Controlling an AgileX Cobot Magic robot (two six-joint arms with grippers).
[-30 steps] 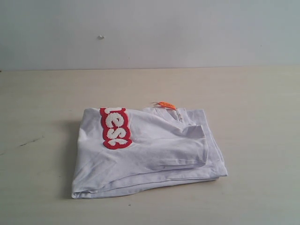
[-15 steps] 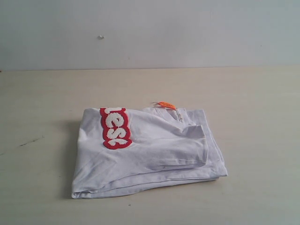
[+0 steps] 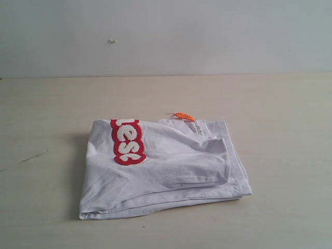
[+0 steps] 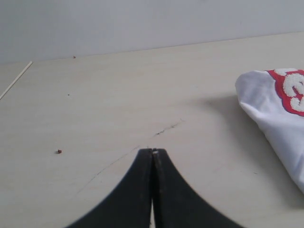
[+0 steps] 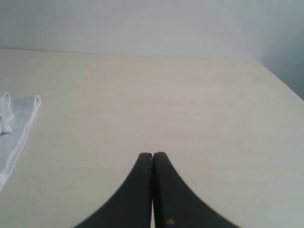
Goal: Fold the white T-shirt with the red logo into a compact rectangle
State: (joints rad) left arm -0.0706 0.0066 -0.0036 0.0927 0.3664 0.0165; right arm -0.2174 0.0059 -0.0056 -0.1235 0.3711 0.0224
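The white T-shirt (image 3: pixel 166 171) lies folded into a rough rectangle near the middle of the worktop (image 3: pixel 290 114), its stacked layers showing along the near and right edges. The red logo (image 3: pixel 126 142) sits on the top layer toward the shirt's left side, running up to the far fold, with a few white letters showing. A small orange tag (image 3: pixel 184 116) pokes out at the far edge. The left fingers (image 4: pixel 135 190) are pressed together over bare worktop, well apart from the shirt's logo corner. The right fingers (image 5: pixel 168 190) are likewise pressed together, apart from a white edge of the shirt.
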